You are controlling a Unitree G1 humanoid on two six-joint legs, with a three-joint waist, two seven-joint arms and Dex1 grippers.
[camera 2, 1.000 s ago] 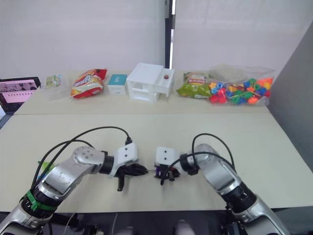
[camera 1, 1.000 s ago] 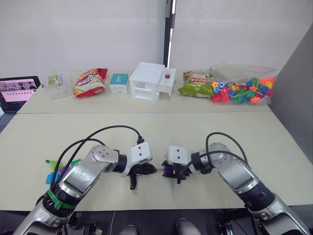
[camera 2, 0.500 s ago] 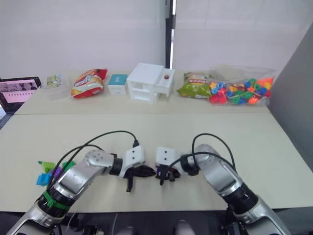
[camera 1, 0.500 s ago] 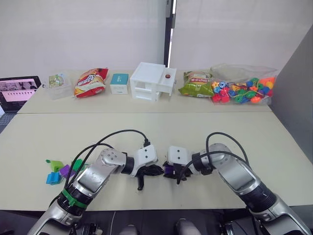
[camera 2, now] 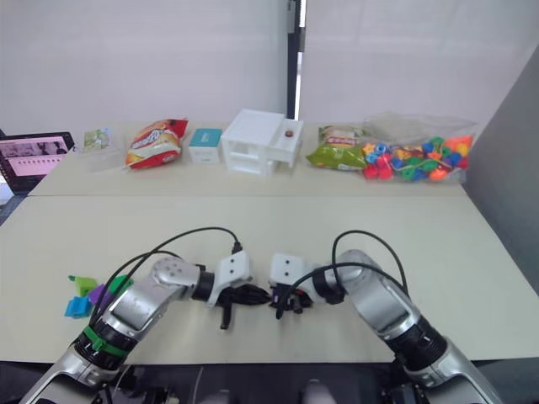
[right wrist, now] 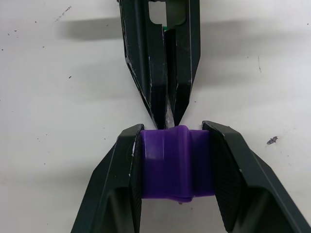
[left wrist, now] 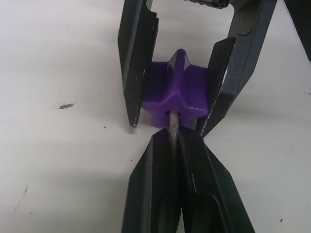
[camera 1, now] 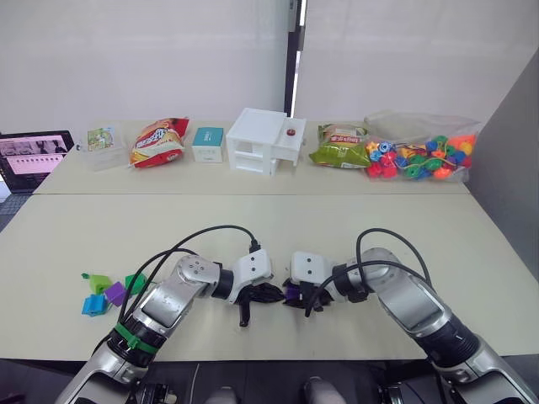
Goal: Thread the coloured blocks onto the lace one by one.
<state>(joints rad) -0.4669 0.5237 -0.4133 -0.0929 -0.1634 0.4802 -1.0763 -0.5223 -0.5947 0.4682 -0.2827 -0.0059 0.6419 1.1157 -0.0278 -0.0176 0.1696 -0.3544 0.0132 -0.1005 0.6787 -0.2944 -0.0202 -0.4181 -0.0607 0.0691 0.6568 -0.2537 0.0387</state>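
needle tip at the purple block's hole

pale tabletop (camera 1: 354,227) at the near edge carries both grippers, meeting tip to tip. the right gripper (right wrist: 177,145) clamps a purple block (left wrist: 176,92) between its fingers, just above the surface. the left gripper (left wrist: 173,138) is pinched shut on the lace tip (left wrist: 173,125), a thin grey point aimed straight at the block's centre hole, its long axis in line with the left fingers. the left wrist view shows the tip touching the hole; from the right wrist view the tip is mostly hidden behind the block. from the head views the lace cannot be made out. loose blocks (camera 1: 108,290) lie close together at the robot's left. snack bags and a bead bag (camera 1: 417,156) line the far table.
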